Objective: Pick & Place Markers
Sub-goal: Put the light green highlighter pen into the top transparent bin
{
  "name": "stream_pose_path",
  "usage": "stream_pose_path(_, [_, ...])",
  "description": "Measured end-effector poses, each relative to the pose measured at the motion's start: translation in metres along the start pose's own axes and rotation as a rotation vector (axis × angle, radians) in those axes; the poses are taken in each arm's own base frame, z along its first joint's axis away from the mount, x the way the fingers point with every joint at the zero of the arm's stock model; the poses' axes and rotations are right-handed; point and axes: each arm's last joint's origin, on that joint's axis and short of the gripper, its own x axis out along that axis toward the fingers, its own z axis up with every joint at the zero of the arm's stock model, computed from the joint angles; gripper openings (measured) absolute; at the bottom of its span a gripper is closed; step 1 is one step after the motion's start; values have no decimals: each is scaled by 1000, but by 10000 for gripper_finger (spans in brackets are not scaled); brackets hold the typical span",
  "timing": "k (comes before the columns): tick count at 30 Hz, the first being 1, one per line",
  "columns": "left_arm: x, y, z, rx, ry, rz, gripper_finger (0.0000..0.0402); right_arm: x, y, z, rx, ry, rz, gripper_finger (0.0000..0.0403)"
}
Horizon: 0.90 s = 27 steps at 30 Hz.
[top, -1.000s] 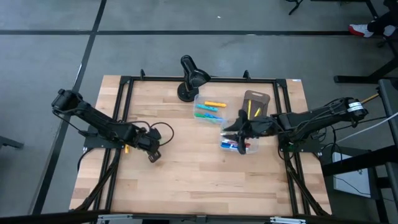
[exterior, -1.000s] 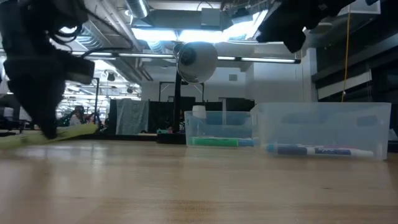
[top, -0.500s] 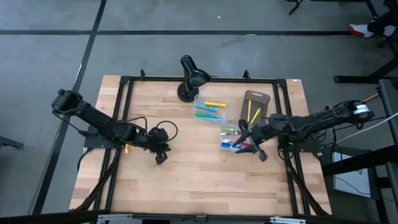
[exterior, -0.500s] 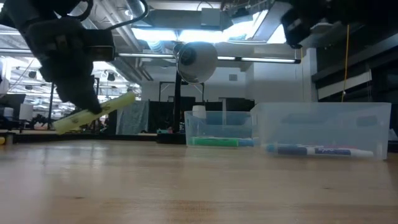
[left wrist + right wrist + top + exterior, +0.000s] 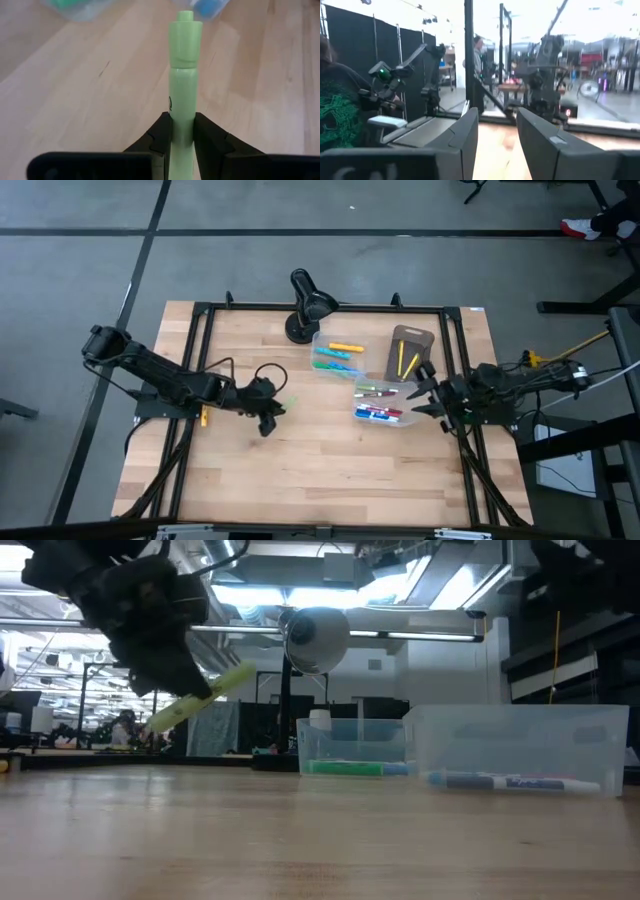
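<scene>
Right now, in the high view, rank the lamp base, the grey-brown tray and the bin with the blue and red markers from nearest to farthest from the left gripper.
From the left gripper, which holds a green marker:
1. Lamp base, at the table's far edge, though the bin is nearly as close.
2. Bin with blue and red markers, toward the right arm.
3. Grey-brown tray, farthest, beyond that bin.

2 black jointed arms (image 5: 160, 375) trail looping black cables (image 5: 262, 370).

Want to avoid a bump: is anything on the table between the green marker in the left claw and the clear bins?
Nothing visible. The left claw holds the green marker above bare wooden table, and the stretch toward the clear bins shows only wood. The right claw sits beyond them.
</scene>
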Motion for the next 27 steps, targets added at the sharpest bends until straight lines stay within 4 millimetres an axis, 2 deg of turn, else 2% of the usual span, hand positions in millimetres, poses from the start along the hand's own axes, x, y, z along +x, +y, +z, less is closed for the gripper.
stream_pose_path(9, [1,-1,11,19,-85,-39,52,-21,3,-9,-76,3,-2,135])
stream_pose_path(15, [1,-2,19,54,-147,-63,52,-22,-1,-21,-63,116,-116,135])
stream_pose_path(27, [-1,-7,32,119,-274,-120,52,-24,-2,-33,-139,232,-145,136])
